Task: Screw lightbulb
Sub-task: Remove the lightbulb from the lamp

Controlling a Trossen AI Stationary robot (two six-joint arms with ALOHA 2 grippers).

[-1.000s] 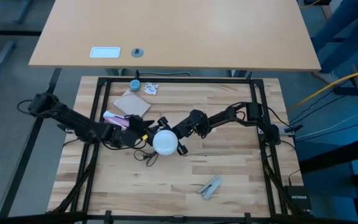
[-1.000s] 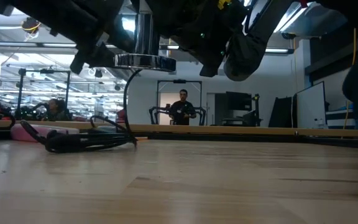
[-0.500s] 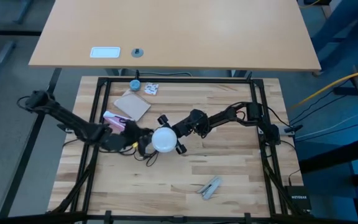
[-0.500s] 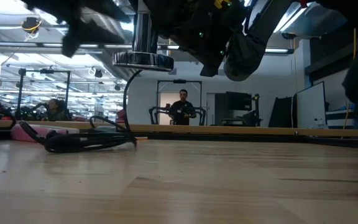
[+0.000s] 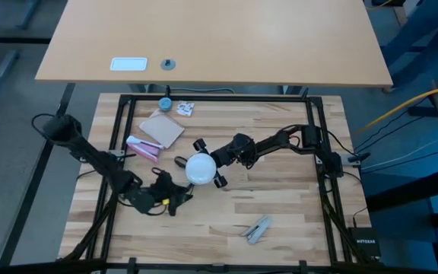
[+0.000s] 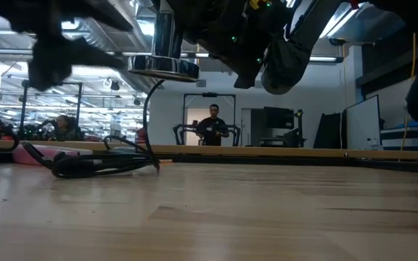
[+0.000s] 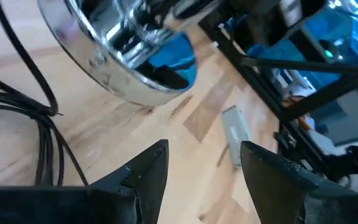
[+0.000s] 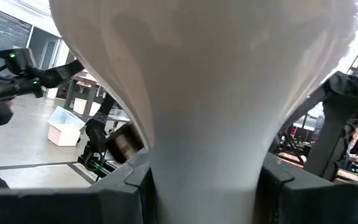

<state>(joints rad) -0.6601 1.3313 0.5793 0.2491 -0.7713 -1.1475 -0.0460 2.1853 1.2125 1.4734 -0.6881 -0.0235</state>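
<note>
Lightbulb: your right gripper clamps it by the neck (left gripper gapes empty, beside the silver disc).

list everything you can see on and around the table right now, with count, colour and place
lightbulb: 1, frosted white, table centre, held by the right gripper
silver disc: 1, shiny, with black cord, hanging above the table under the bulb
pink object: 1, left of centre
cardboard piece: 1, brown, far left part
blue cap: 1, far edge
grey clip: 1, near edge, right of centre
white card: 1, on the tan desk beyond
person: 1, dark clothes, room behind
left gripper: open, empty, near-left of the bulb
right gripper: shut on the bulb
</note>
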